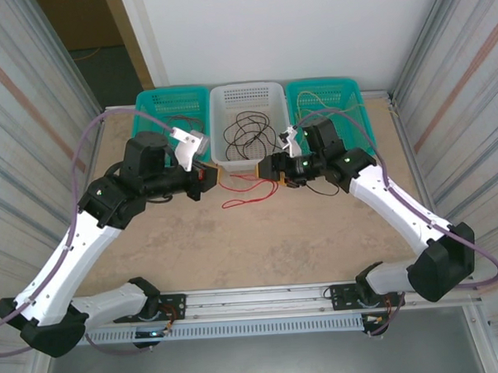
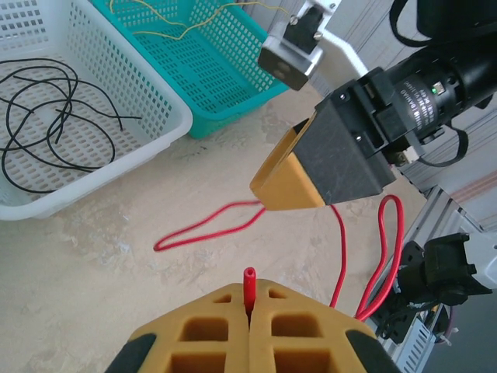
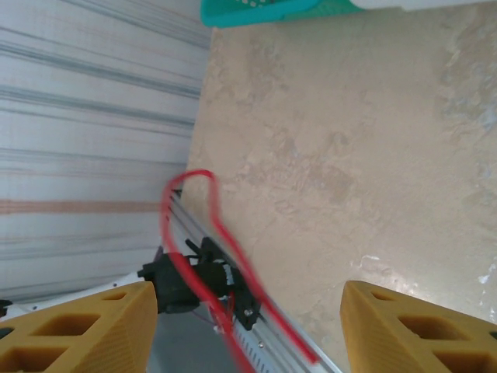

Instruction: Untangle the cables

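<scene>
A thin red cable point(image 2: 203, 228) point(image 1: 243, 200) runs in loops over the table between my two grippers. My left gripper point(image 2: 250, 305) is shut on one end of it, and the red tip sticks up from between the yellow pads. Across from it is my right gripper point(image 3: 248, 334), open, its yellow fingers point(image 3: 85, 326) far apart. A blurred loop of the red cable point(image 3: 208, 225) hangs in the gap without being pinched. Several black cables point(image 2: 48, 109) lie in the white basket point(image 2: 132, 148). Yellow cables point(image 2: 167, 27) lie in the teal basket point(image 2: 233, 74) to its right.
Three baskets stand in a row at the back: teal point(image 1: 169, 103), white point(image 1: 247, 94), teal point(image 1: 328, 94). Corrugated walls close both sides. A metal rail point(image 1: 262, 300) carries the arm bases along the near edge. Thick lilac-grey hoses point(image 1: 82, 161) loop from the arms.
</scene>
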`<action>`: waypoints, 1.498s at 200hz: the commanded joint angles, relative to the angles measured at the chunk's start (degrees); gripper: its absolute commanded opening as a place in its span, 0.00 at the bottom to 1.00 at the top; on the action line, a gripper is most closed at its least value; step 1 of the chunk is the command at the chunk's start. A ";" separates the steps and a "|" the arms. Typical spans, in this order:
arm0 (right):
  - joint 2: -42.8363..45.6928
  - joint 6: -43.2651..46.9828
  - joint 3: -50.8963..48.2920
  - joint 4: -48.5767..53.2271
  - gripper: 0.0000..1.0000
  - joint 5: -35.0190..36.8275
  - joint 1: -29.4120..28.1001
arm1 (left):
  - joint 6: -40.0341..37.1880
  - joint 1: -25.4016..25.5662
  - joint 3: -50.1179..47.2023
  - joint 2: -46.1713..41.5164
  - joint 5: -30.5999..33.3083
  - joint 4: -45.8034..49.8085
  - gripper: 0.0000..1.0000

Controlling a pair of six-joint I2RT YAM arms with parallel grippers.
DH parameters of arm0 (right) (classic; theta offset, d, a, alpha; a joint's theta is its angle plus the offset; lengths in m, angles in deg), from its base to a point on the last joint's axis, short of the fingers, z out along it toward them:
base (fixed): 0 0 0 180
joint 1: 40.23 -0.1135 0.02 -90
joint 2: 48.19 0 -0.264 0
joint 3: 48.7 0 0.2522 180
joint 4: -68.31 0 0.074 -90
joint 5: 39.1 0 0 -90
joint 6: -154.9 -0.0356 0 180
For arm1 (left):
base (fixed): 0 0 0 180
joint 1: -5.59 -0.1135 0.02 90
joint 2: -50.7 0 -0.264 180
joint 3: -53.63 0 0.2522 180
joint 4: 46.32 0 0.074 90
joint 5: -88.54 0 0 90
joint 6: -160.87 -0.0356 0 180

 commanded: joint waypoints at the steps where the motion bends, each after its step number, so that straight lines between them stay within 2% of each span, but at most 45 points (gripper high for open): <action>1: -0.85 -2.34 -1.05 -2.87 0.61 -2.09 -0.55 | -0.91 -0.39 -0.59 -2.18 0.62 -2.39 0.00; 24: -0.78 -2.94 -1.86 -3.11 0.59 -2.33 -0.57 | -1.04 -0.38 -1.17 -3.28 1.77 -3.11 0.00; 34: -0.49 -3.35 -2.19 -3.56 0.55 -2.59 -0.56 | -1.03 -0.39 -1.59 -3.72 2.03 -3.49 0.00; 74: 1.18 -3.92 -2.17 -4.28 0.24 -1.57 0.59 | -1.37 -0.38 -2.77 -4.62 3.44 -3.87 0.00; 110: 3.99 -5.32 -2.43 -5.95 0.03 -1.00 5.41 | -1.30 -0.73 -5.07 -5.98 5.26 -2.90 0.00; 125: 5.25 -6.11 -2.20 -7.11 0.00 -1.01 7.95 | 0.49 -1.38 -6.38 -6.36 10.46 -0.58 0.00; 139: 6.62 -6.80 -1.87 -8.38 0.00 -1.42 10.41 | 5.00 -3.03 -7.70 -6.73 21.10 3.59 0.00; 148: 7.43 -7.33 -1.71 -9.34 0.00 -1.68 12.07 | 8.96 -5.71 -8.62 -7.04 27.10 7.31 0.00; 153: 7.87 -7.59 -1.69 -9.90 0.00 -1.90 12.77 | 10.52 -8.07 -9.30 -7.25 28.12 9.11 0.00; 170: 8.72 -7.64 -0.96 -10.27 0.00 -1.95 14.55 | 13.02 -16.99 -13.17 -9.46 21.57 9.61 0.00; 186: 9.34 -7.55 -0.60 -9.97 0.00 -1.63 16.00 | 14.32 -21.63 -16.90 -11.45 17.42 8.12 0.00; 251: 12.73 -8.92 -1.30 -10.47 0.00 -0.11 21.40 | 14.38 -28.43 -21.27 -10.59 18.56 12.37 0.00; 264: 12.97 -9.42 -1.19 -10.90 0.00 -0.36 21.93 | 14.01 -30.39 -21.74 -10.49 16.83 12.16 0.00; 275: 12.81 -9.67 -0.74 -11.23 0.00 -0.90 21.57 | 13.17 -31.59 -21.32 -10.01 11.78 11.00 0.00; 278: 12.73 -9.53 -0.52 -11.16 0.00 -0.92 21.40 | 13.19 -31.70 -20.98 -9.87 10.44 10.72 0.04; 289: 12.41 -8.07 0.41 -9.92 0.00 -0.06 20.29 | 13.39 -31.63 -19.63 -9.84 6.55 9.48 0.30; 299: 12.05 -6.40 1.50 -8.02 0.00 1.31 19.13 | 12.90 -31.52 -18.29 -10.37 4.33 7.95 0.43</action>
